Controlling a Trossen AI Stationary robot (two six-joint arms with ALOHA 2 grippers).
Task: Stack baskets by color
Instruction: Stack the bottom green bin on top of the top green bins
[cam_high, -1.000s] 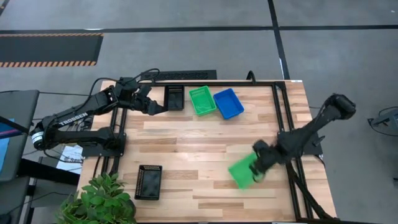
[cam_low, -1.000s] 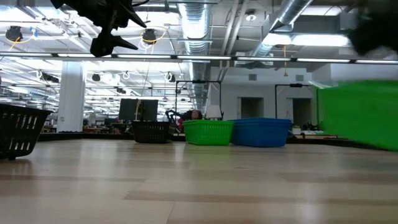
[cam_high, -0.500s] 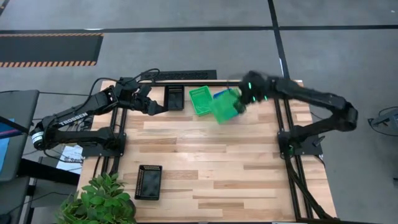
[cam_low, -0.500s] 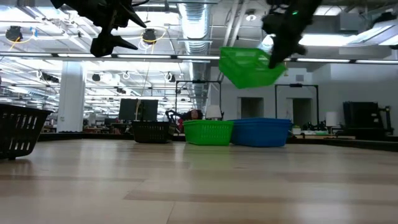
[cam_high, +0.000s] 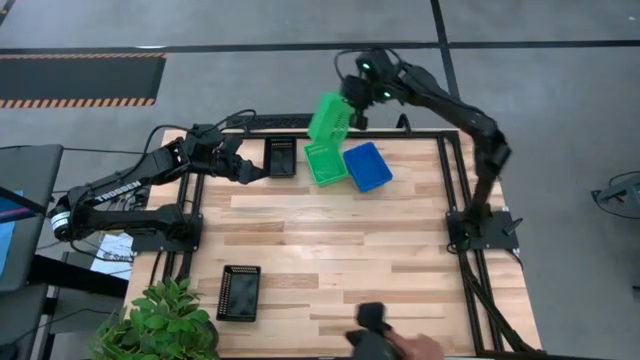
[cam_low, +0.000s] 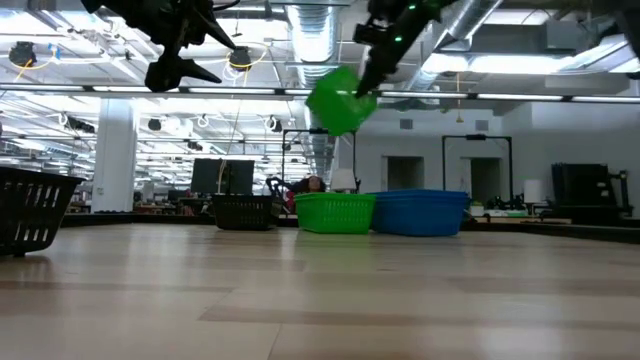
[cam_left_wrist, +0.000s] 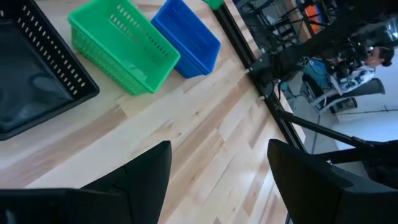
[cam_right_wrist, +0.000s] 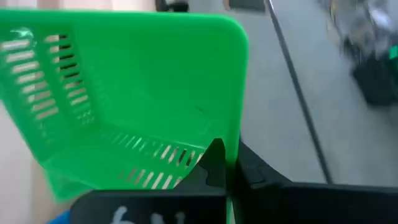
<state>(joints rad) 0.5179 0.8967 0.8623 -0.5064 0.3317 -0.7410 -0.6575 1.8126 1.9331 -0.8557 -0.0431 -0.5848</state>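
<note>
Right gripper (cam_high: 352, 112), raised above the far edge of the table, has its two dark fingers pinched together on the rim wall of a bright green rectangular plastic basket (cam_high: 329, 118). The thin wall is clamped between the fingers at one short end, so the basket hangs tilted, its open side turned partly sideways. In the right wrist view the held basket (cam_right_wrist: 137, 87) shows a smooth glossy floor, rounded corners and rows of slotted perforations along its sloping sides. A rim grip of this kind leaves the underside free, which suits lowering one tray into another.

Directly below and slightly nearer lies a second bright green perforated basket (cam_high: 325, 163) resting upright on the light wooden slatted table (cam_high: 330, 260); judged from the task, it is the likely receiver. Just beside it, touching or nearly so, sits a blue rectangular plastic basket (cam_high: 368, 166) of the same shallow form. A black mesh-sided basket (cam_high: 281, 156) stands on the other side of the green one, and another black basket (cam_high: 239, 292) lies well apart at the near left.

Left gripper (cam_high: 248, 172) waits above the table near the far black basket, fingers (cam_left_wrist: 146, 177) spread wide and holding nothing. A leafy green plant (cam_high: 165, 325) occupies the near left corner.
</note>
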